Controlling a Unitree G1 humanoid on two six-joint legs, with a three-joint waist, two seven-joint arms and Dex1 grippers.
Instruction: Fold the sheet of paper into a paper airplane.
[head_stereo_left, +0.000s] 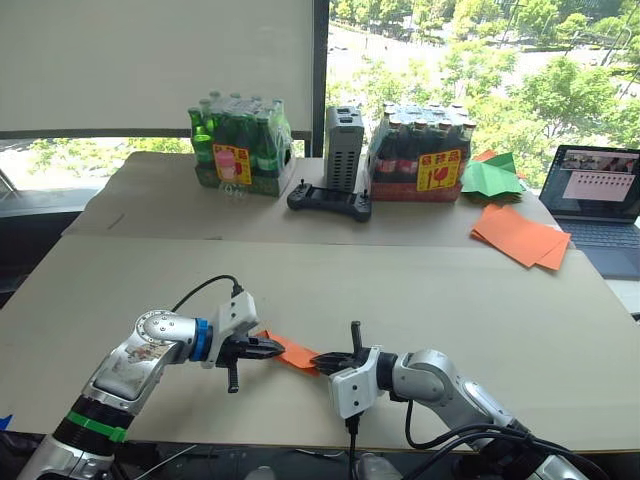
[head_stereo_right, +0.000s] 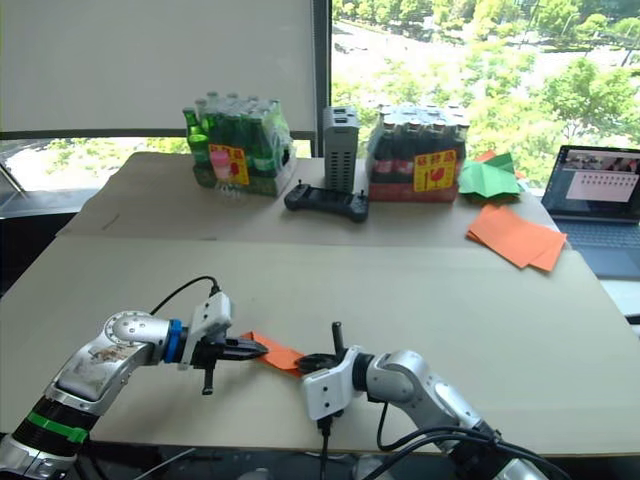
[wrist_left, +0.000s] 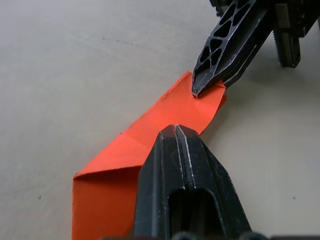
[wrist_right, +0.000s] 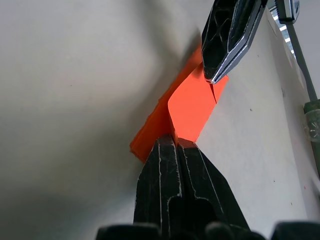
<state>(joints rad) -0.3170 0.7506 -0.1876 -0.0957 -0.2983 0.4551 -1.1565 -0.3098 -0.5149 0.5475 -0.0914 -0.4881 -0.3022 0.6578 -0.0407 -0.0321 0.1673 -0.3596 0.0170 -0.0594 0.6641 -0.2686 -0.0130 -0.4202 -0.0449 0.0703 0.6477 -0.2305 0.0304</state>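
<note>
Head views: the folded sheet of paper (head_stereo_left: 296, 352) lies near the pale bench's (head_stereo_left: 450, 290) front edge, before sunlit windows. Wrist views: left pincer (wrist_left: 175, 131) is shut over the sheet and right pincer (wrist_right: 176, 141) pinches one end.

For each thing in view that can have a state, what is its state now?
sheet of paper: partly folded, creased, pinched at one end.
left gripper: shut, empty, over the sheet.
right gripper: shut on one end of the sheet.
laptop: open, screen lit.
pile of orange sheets: flat, unfolded.
</note>
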